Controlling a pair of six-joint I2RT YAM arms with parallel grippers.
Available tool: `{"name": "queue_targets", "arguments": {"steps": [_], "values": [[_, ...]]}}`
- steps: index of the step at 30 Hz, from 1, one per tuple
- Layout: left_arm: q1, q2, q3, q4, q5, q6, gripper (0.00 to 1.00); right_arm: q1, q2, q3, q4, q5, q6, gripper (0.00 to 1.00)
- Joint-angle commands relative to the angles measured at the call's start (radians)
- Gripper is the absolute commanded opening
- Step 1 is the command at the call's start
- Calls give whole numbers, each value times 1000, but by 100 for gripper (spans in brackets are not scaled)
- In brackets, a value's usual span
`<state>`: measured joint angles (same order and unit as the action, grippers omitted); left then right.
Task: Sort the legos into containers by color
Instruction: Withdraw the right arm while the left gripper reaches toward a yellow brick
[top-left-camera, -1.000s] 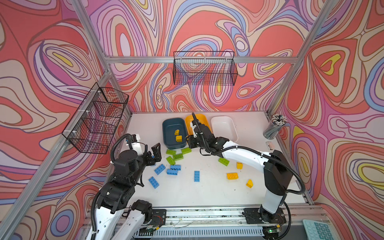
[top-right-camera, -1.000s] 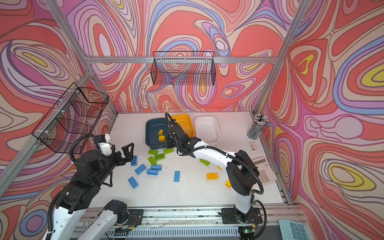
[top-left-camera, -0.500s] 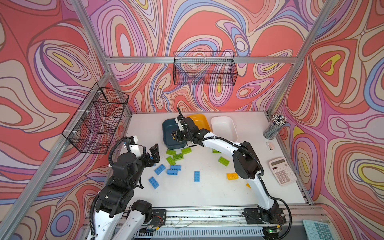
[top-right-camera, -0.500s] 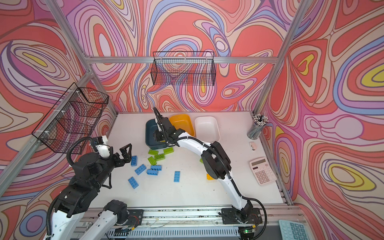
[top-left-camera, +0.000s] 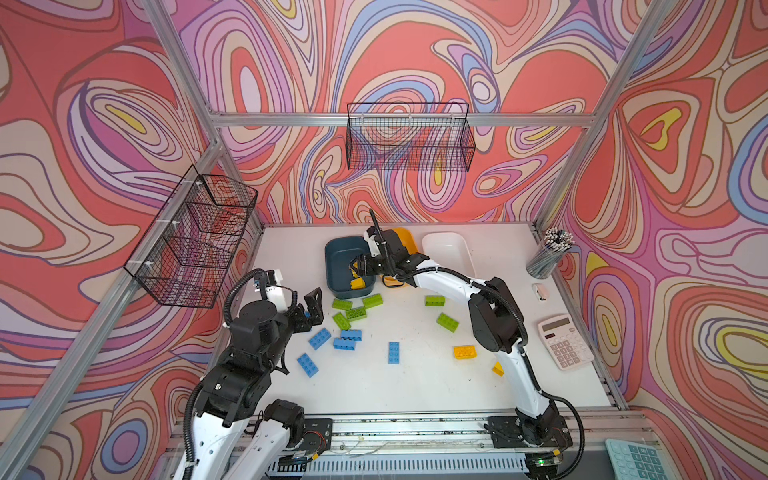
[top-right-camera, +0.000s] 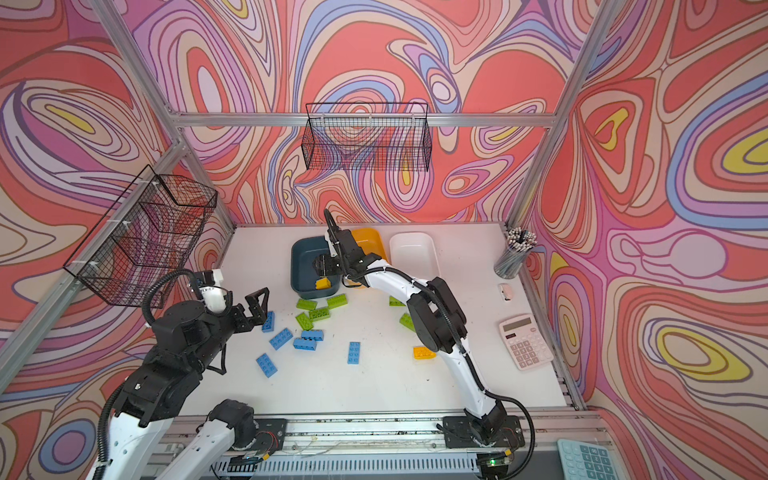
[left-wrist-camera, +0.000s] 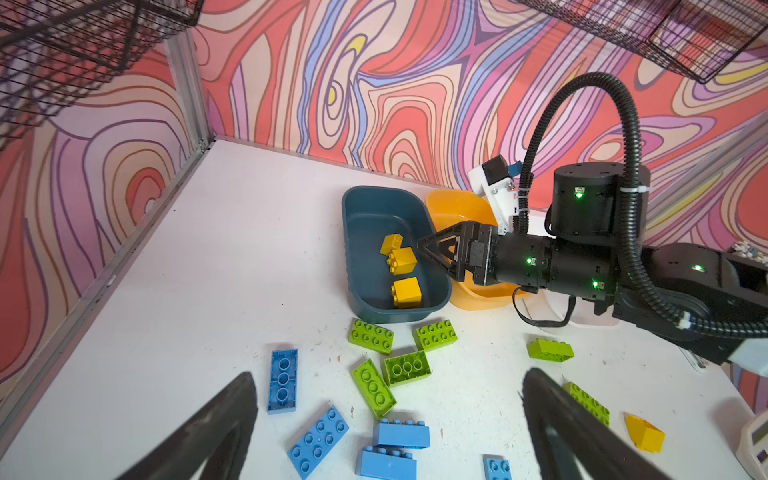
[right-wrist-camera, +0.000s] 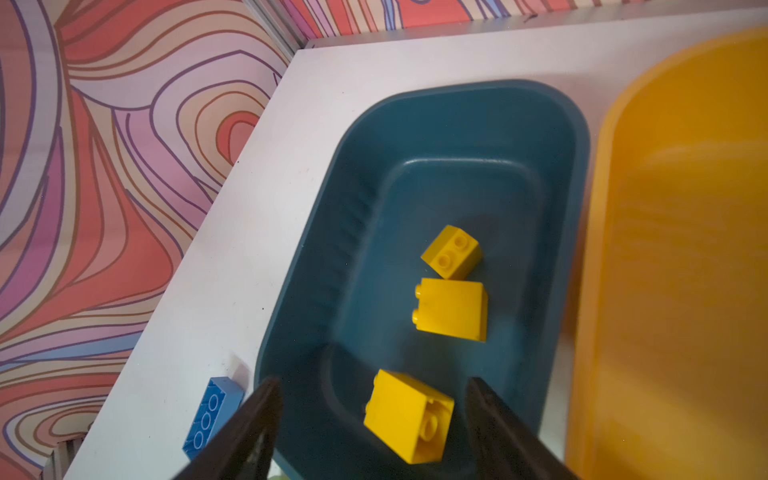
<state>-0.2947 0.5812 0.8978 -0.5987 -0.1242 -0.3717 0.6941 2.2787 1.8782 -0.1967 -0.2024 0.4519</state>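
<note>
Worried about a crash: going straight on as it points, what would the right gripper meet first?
Likely the nearest yellow brick in the dark teal tub, framed by the open right gripper; depth is unclear, so perhaps the tub floor.

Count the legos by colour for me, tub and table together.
Yellow legos: 6. Three are in the teal tub and three on the table, one of them seen only from the left wrist.
Green legos: 6
Blue legos: 6
Total: 18
</note>
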Motion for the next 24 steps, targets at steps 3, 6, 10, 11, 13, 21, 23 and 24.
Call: {"name": "queue_targets", "arguments": {"steps": [3, 6, 10, 11, 13, 21, 23, 24], "values": [[-4, 53, -32, 61, 153, 53, 97, -44, -167, -132, 94, -39, -6, 74], [-7, 95, -36, 69, 190, 60, 95, -82, -279, -270, 159, -64, 8, 74], [-73, 175, -19, 66, 202, 74, 96, -156, -456, -506, 267, -110, 39, 75], [-103, 203, -8, 55, 193, 82, 96, -176, -495, -555, 288, -123, 46, 75], [-195, 270, 25, 38, 152, 102, 96, -225, -598, -667, 326, -145, 56, 77], [-425, 518, 114, 11, 43, 142, 97, -413, -957, -1069, 446, -174, 125, 93], [-509, 593, 130, 37, 11, 172, 97, -465, -1008, -1136, 440, -179, 144, 95], [-540, 639, 139, 52, 17, 187, 97, -500, -1028, -1169, 448, -190, 168, 95]]}}
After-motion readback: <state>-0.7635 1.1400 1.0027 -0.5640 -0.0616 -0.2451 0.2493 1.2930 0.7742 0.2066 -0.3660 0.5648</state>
